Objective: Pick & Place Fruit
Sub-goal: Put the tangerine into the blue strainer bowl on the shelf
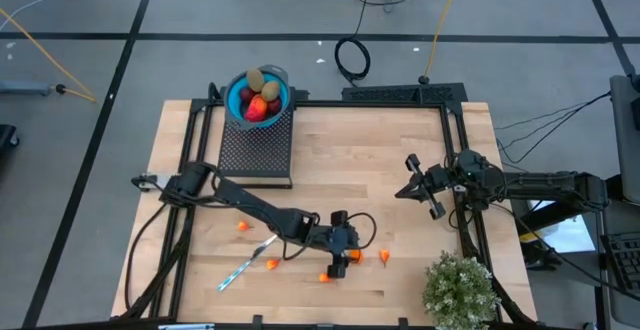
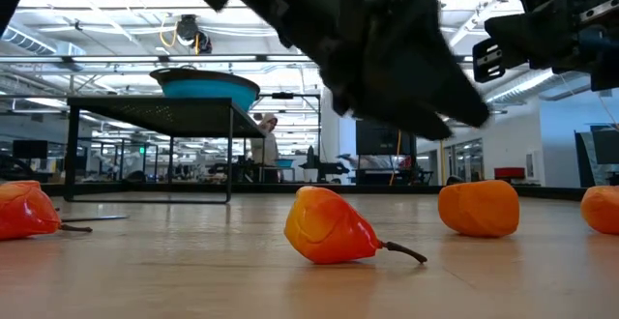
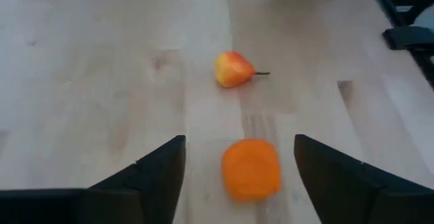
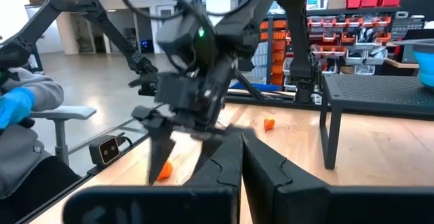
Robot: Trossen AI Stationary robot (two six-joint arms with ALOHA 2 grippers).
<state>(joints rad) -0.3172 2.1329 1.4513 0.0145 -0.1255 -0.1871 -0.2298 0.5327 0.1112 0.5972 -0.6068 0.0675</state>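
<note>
Between the spread fingers of the left gripper (image 3: 237, 176), low over the table (image 1: 340, 150), an orange fruit piece (image 3: 251, 168) is bracketed but not yet clamped, and a yellow-red piece with a stem (image 3: 234, 70) is seen just beyond it. The pick step is judged to be in hand: a short descent and a closing of the fingers on the orange piece are called for, then a carry to the blue bowl (image 1: 240, 105), well behind the gripper, where other fruit is already gathered. Off to the right, the right gripper (image 1: 420, 185) is held above the table, its fingers pressed together on nothing.
</note>
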